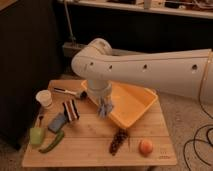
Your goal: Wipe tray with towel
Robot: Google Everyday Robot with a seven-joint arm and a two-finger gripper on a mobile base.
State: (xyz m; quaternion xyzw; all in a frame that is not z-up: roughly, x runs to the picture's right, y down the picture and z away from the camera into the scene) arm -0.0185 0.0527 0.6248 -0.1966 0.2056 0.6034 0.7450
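Note:
The yellow-orange tray [135,104] lies on the wooden table [90,150], toward the back right. My gripper [103,100] hangs from the big white arm [145,67] at the tray's near-left rim. It is shut on a small blue-grey towel [105,109], which dangles over the rim and the table beside it. The arm hides the tray's back-left corner.
On the table's left are a white cup [45,98], a brush [65,91], a striped item [71,110], a blue-grey pad [57,122], a green fruit [36,135] and a green chili [53,142]. In front are a dark cluster [119,141] and an orange fruit [146,146].

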